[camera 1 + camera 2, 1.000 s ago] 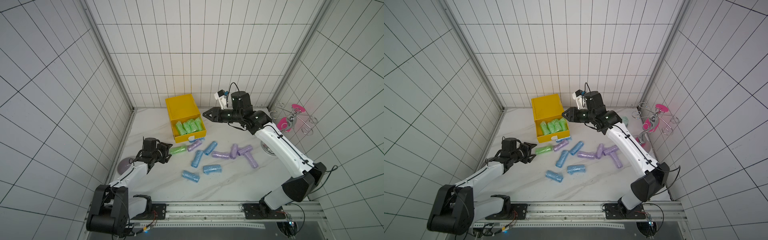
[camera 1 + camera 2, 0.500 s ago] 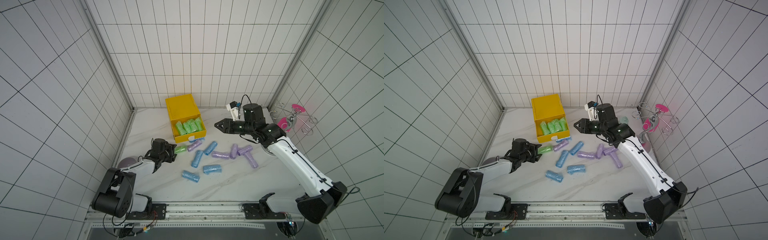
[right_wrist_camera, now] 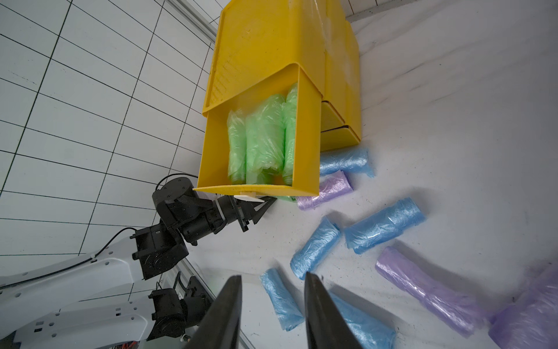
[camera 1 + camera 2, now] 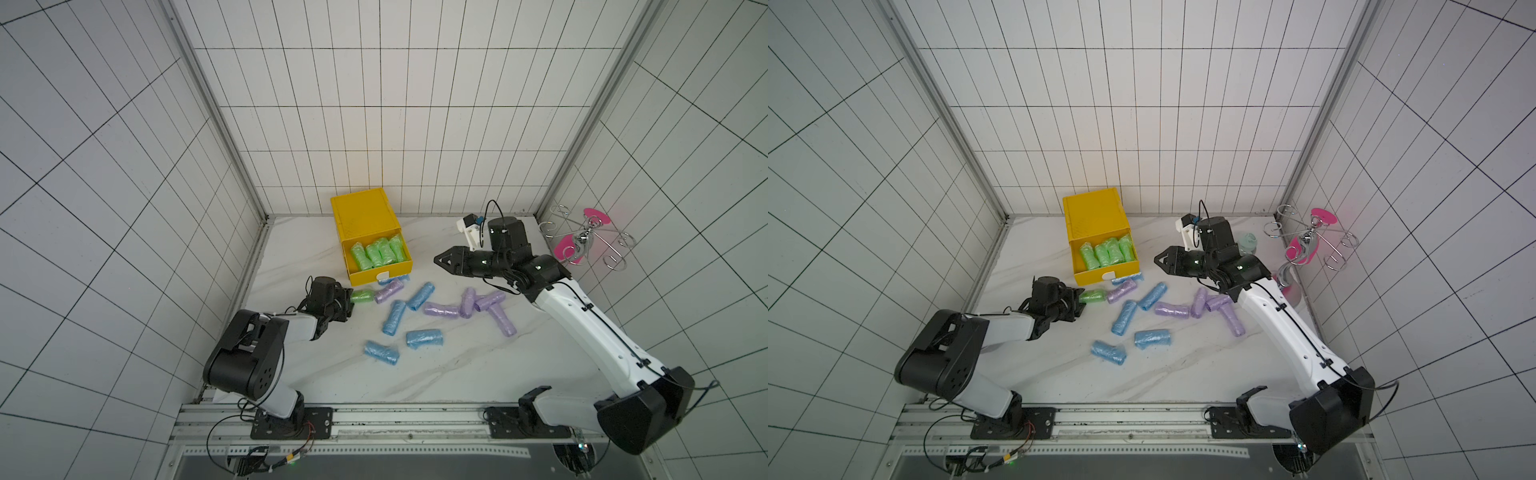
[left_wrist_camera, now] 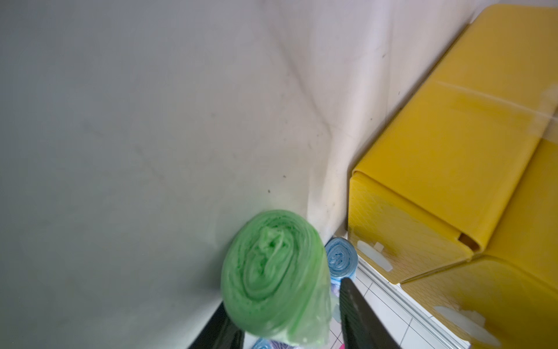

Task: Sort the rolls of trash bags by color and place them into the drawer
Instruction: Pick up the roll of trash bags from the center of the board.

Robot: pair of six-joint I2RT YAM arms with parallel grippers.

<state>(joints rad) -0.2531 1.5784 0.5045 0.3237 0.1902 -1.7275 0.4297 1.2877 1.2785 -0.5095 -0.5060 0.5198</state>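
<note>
At the left, the left gripper [image 4: 351, 300] lies low on the table [image 4: 478, 374], and its jaws stand on both sides of the end of one green roll [image 4: 362, 296]. They are partly closed. I cannot tell if they already press the roll, because the left wrist view shows a thin gap beside one finger [image 5: 359, 314].

This roll lies on the table just in front of the open yellow drawer [image 4: 376, 275]. Its far end touches a lilac roll [image 4: 388, 291]. Four green rolls [image 4: 376, 251] lie already in the drawer. To the right, the blue rolls [image 4: 394, 318] and the other lilac rolls [image 4: 441, 309] are loose on the table.

I think a straight lift can go wrong, as the drawer front is close beside the gripper's tip. The roll may knock it, or the thin plastic may slip from a weak grip. The lilac neighbour may also be dragged along.

Further right, the right gripper [image 3: 273, 275] hangs above the table with its jaws apart and nothing between them.

The left wrist view shows a blue roll [image 5: 341, 256] just behind the green one. Only the right wrist view shows the drawer handle covering part of the left gripper. A pale jar [image 4: 1248, 243] behind the right arm appears in only one top view.
</note>
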